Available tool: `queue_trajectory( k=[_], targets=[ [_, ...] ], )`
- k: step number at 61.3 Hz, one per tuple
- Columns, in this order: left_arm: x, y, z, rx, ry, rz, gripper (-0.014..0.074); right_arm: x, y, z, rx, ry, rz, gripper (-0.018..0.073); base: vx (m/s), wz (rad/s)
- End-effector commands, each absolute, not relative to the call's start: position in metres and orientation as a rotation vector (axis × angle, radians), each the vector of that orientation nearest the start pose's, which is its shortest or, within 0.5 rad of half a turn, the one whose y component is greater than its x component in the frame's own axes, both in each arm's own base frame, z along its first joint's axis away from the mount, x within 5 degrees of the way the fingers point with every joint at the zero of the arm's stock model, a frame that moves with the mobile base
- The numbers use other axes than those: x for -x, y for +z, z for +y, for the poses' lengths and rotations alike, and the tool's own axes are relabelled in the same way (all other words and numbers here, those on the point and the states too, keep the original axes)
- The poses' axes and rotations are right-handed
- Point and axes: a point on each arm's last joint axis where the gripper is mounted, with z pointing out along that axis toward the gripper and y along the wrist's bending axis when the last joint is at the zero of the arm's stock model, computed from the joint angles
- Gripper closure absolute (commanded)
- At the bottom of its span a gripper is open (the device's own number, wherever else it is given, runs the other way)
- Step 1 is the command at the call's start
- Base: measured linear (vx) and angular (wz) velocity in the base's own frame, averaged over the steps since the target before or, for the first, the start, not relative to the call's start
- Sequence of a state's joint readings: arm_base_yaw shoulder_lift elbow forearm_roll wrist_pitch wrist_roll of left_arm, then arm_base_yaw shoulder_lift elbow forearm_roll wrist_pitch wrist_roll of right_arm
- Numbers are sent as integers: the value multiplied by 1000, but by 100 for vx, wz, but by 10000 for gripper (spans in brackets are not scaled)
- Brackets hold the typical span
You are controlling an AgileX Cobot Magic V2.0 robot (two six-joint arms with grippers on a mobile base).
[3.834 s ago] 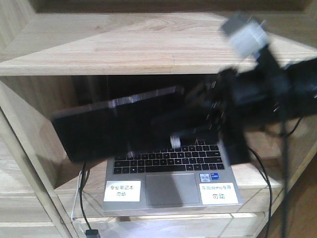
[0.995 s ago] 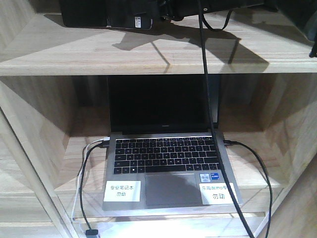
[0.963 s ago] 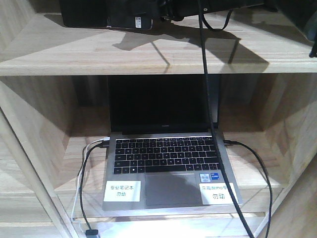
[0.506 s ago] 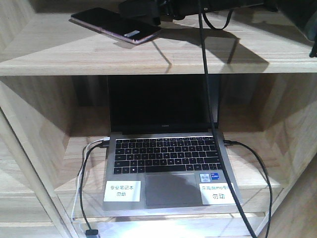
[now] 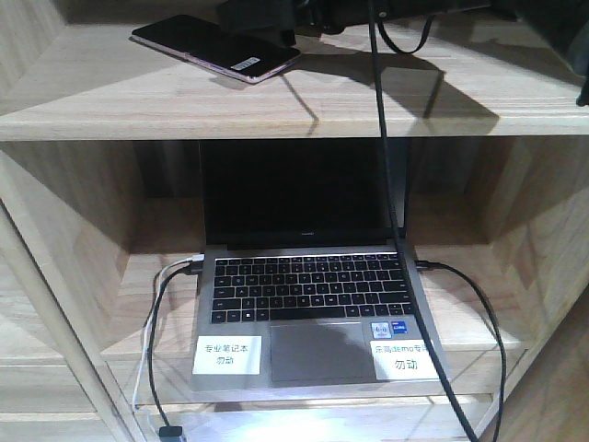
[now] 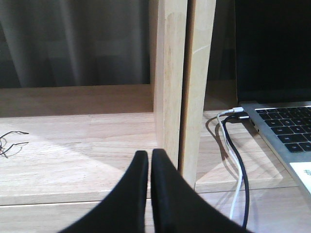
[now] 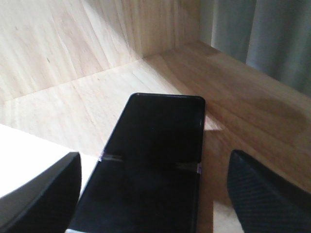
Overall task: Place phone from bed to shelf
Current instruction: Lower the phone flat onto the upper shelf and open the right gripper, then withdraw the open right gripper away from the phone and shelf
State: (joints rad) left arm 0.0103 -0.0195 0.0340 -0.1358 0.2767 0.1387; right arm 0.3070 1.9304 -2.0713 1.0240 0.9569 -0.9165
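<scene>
On the shelf (image 5: 276, 101), phone (image 7: 150, 160) flat — right gripper (image 7: 150, 194) wide, empty, left gripper (image 6: 148, 160) closed

Looks like a shop/demo room: wood shelf (image 5: 276, 101), display laptop (image 5: 313, 304) w/ label stickers (image 5: 227, 354) at 6 o'clock.

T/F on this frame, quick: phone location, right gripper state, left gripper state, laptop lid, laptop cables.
1. The phone lies flat on the shelf board above the laptop. True.
2. The right gripper is clamped on the phone. False: its fingers stand apart on either side, open.
3. The left gripper is shut and empty. True.
4. The laptop lid is closed. False: it is open, screen dark.
5. Cables plug into the laptop's sides. True.
</scene>
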Motion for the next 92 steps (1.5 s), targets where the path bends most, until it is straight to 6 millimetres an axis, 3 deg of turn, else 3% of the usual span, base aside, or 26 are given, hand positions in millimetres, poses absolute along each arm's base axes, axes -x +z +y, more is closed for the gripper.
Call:
queue_trajectory(
  k=[1,20,49,71,92],
  targets=[
    [-55,184,-2,-9,-25,1697,596,-370,473,181,882,821,1584,-5,0,0],
    [-55,184,-2,-9,-25,1697,596,-346,496,171,909,747,1574,100,0,0],
    [-55,184,-2,-9,-25,1697,596,-315,520,159,880,724,1555,575,0,0],
    [-55,184,-2,-9,-25,1697,596,-282,491,141,772,660,1616,565,0,0],
    [-55,184,-2,-9,-25,1697,596,-220,460,101,530,493,1575,564,0,0]
  ],
)
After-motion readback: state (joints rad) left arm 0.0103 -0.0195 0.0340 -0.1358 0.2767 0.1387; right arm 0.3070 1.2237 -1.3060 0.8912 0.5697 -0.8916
